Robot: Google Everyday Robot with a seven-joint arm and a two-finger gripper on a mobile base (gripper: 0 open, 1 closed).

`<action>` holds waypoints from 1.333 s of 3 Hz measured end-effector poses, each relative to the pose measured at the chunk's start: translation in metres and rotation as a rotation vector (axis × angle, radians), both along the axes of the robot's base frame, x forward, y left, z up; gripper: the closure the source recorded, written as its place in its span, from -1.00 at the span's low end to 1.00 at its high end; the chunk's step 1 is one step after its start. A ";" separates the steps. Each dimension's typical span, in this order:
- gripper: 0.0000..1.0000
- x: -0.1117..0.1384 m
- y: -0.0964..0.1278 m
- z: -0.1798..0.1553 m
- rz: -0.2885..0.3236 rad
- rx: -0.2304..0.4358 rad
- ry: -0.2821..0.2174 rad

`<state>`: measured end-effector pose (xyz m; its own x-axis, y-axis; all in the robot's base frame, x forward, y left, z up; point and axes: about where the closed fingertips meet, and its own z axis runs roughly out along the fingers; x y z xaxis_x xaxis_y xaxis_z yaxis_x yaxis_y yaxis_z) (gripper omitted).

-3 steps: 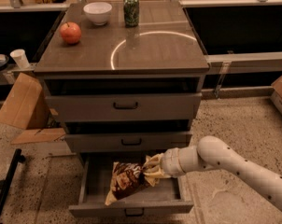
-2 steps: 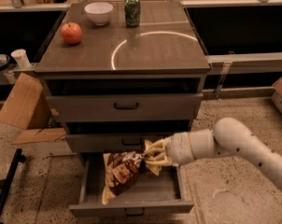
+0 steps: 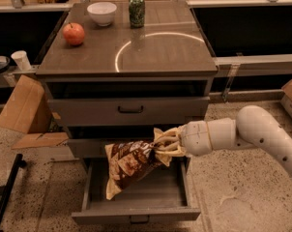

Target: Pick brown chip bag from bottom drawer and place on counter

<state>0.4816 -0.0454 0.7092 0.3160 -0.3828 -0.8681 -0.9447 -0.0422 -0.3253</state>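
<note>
The brown chip bag (image 3: 129,164) hangs in the air above the open bottom drawer (image 3: 136,211), level with the middle drawer front. My gripper (image 3: 166,147) comes in from the right and is shut on the bag's right tan-yellow end. The bag droops down to the left, clear of the drawer floor. The counter (image 3: 170,52) is the glossy grey-brown cabinet top above, with a pale arc mark on it.
On the counter stand a red apple (image 3: 74,33), a white bowl (image 3: 102,12) and a green can (image 3: 136,10) along the back. A cardboard box (image 3: 22,105) leans at the cabinet's left. A white cup (image 3: 21,60) sits at the far left.
My gripper has lifted the chip bag up out of the bottom drawer. The bag has risen from the drawer floor to the height of the middle drawer front.
</note>
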 end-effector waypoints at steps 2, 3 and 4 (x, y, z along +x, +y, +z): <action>1.00 0.068 0.000 0.132 0.064 0.192 -0.168; 1.00 0.107 -0.018 0.185 0.032 0.286 -0.236; 1.00 0.125 -0.043 0.209 -0.026 0.308 -0.281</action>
